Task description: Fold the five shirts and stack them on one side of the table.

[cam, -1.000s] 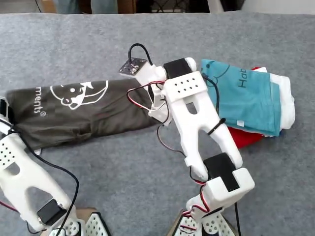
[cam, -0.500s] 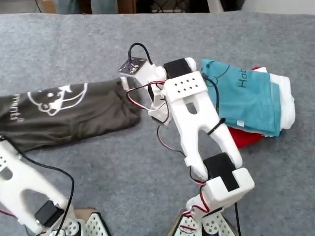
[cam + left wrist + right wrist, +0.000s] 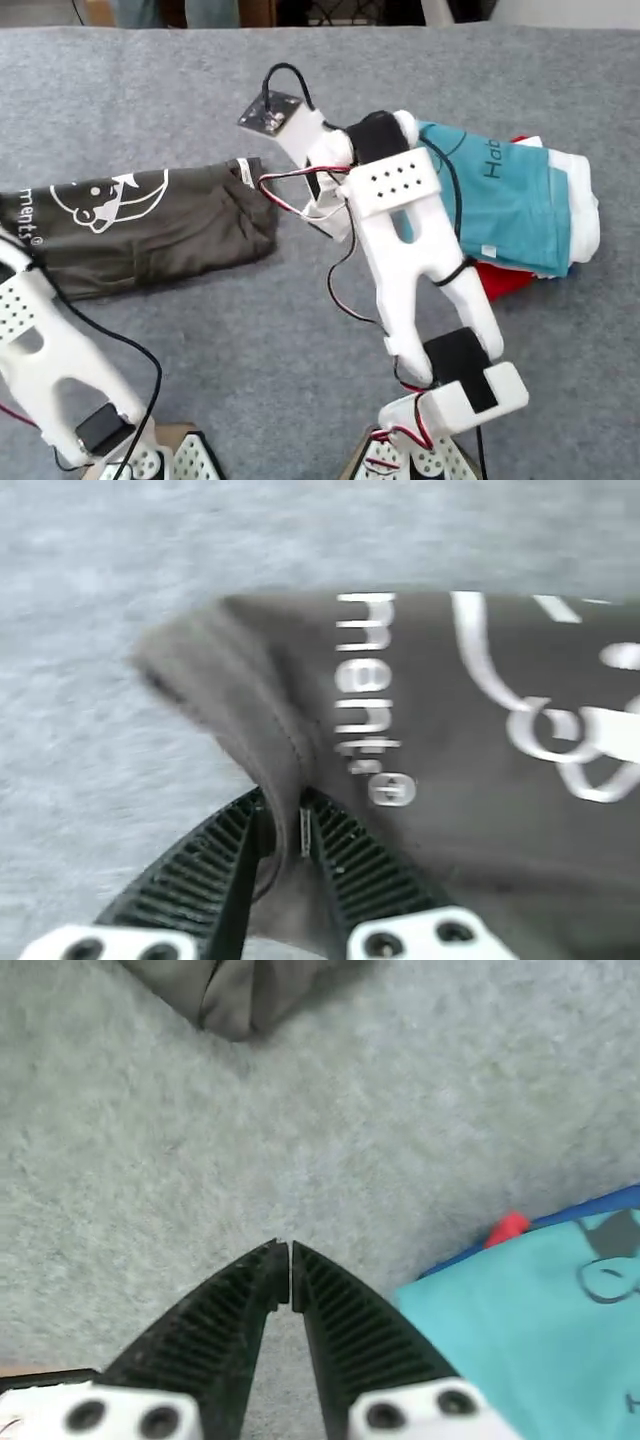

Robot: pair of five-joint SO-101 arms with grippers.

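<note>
A dark olive shirt (image 3: 140,230) with a white print lies folded lengthwise on the left of the grey table. My left gripper (image 3: 285,815) is shut on the hem at its left end (image 3: 480,730), at the table's left edge (image 3: 6,240). My right gripper (image 3: 290,1255) is shut with nothing in it and hangs over bare table (image 3: 322,205), just right of the shirt's other end (image 3: 240,985). At the right lies a stack with a folded teal shirt (image 3: 500,200) on top, a white shirt (image 3: 580,200) under it and a red shirt (image 3: 500,280) at the bottom.
The table (image 3: 250,330) is covered in grey felt. The right arm's white links (image 3: 410,260) stretch from the front edge up the middle, beside the stack. The left arm's link (image 3: 50,360) rises along the front left.
The dark shirt has slid left with the left gripper, its right end drawing away from the right gripper. The right arm has swung slightly back and to the right.
</note>
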